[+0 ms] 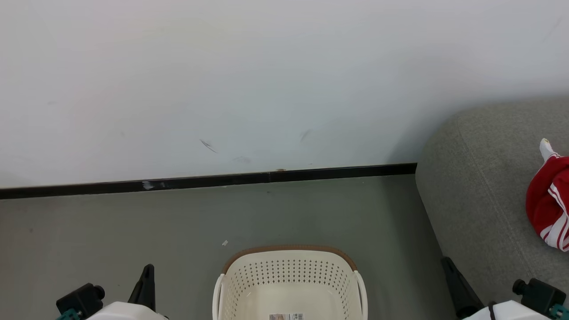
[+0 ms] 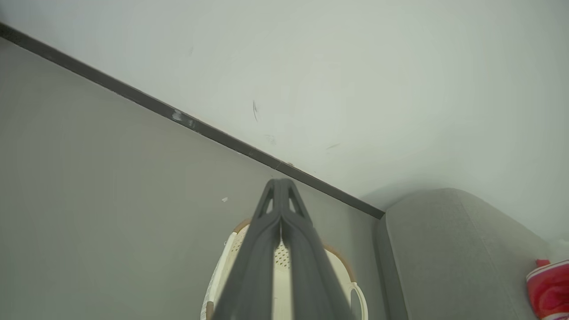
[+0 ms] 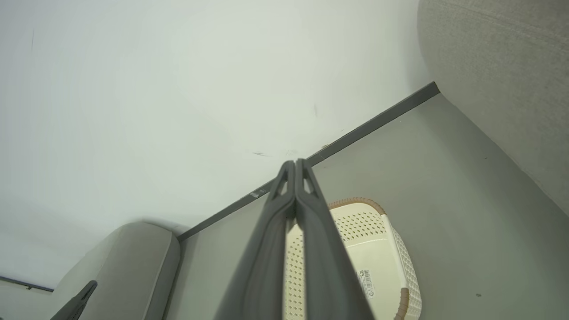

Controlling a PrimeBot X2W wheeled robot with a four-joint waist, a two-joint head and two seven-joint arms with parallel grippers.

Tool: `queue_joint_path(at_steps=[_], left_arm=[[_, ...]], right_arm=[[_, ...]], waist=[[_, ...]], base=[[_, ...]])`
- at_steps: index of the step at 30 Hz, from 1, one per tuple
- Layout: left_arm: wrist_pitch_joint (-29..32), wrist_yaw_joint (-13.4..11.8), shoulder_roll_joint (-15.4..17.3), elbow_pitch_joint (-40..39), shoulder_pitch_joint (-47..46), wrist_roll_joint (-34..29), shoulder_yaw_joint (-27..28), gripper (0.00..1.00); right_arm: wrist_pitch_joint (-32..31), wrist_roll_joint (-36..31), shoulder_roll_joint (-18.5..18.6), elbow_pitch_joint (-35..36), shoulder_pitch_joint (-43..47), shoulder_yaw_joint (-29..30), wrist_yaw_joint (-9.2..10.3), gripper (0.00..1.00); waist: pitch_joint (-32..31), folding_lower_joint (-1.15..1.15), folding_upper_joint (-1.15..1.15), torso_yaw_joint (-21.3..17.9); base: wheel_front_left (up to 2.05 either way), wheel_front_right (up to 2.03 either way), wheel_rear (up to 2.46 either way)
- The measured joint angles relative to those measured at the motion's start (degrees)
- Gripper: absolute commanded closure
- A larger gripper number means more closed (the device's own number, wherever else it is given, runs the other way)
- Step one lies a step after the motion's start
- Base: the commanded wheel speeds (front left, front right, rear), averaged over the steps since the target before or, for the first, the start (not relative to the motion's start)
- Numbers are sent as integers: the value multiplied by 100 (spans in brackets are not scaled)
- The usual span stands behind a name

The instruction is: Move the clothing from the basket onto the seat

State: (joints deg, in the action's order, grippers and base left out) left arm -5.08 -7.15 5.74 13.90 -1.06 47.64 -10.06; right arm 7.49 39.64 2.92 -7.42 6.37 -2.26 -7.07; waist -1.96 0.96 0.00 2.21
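— Start at the ends of the arms; open or closed?
— The left gripper (image 2: 280, 189) has its two dark fingers pressed flat together with nothing between them; the right gripper (image 3: 294, 166) is the same, closed on itself and holding nothing; both hang low, one at either side of the basket (image 1: 289, 273).
— How does the basket sit?
— It stands on the grey floor (image 1: 111, 231) between the two grippers, touching neither; the far edge of its brown rim points toward the wall (image 1: 266, 80); the perforated cream sides are in plain sight; a paper label (image 1: 286, 316) lies on the visible part of its bottom.
— And the clothing?
— The clothing (image 1: 549, 200) lies on the seat (image 1: 480, 191), a red bundle with white stripes, cut off by the right edge of the head view; it is well apart from the basket; the seat stands to the basket's right, its rounded end near the black skirting (image 1: 200, 181) along the foot of the wall.
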Motion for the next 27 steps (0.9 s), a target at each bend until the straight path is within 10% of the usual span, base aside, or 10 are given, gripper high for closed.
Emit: queue_joint_path(at_steps=[8,27], left_arm=[[149,162,-43,0,-1,589,183,100],[510,632,-175,22,-34,2063,653,100]], right_arm=[[-101,787,75,-76,-129,41,0,100],[-377,2716,202,-376,-420,126,0,100]], waist=[[0,0,0,-29],[115,-83,0,-103]], base=[[0,0,0],[0,0,0]])
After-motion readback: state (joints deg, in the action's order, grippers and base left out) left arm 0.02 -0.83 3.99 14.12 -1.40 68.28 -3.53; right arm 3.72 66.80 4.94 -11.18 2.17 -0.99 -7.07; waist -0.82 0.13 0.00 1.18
